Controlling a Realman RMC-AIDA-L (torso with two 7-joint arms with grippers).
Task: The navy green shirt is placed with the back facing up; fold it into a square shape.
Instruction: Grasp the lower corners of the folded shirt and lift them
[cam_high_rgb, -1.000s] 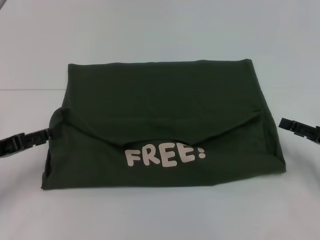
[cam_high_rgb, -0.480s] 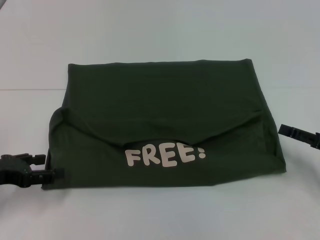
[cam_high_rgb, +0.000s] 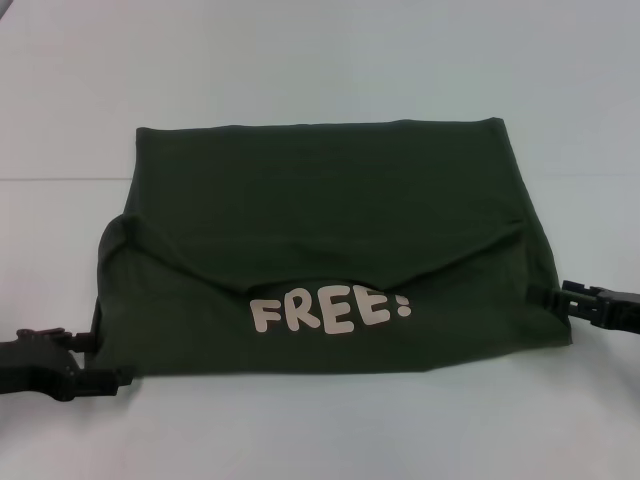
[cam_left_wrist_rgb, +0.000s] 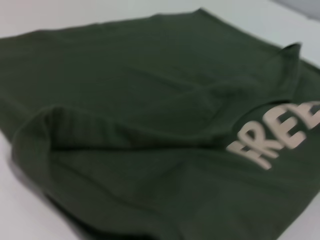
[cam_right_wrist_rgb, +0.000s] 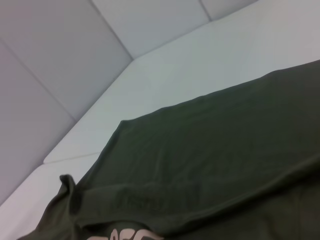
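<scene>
Navy green shirt (cam_high_rgb: 330, 260), half-folded; left gripper (cam_high_rgb: 100, 362) fingers apart at near corner, right gripper (cam_high_rgb: 556, 298) fingers apart, how wide unclear; risk: single-layer pinch unfolds it.

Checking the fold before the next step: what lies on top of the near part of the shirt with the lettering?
A curved flap of the shirt itself is folded over it, ending just above the white FREE lettering. Whatever the flap covers is hidden. Both grippers sit at the near corners.

The navy green shirt (cam_right_wrist_rgb: 215, 150) lies folded on the white counter (cam_right_wrist_rgb: 165, 80) — an overlapping fold edge runs across it, pale lettering (cam_right_wrist_rgb: 131, 235) partly visible, grey wall panels (cam_right_wrist_rgb: 45, 60) behind.
</scene>
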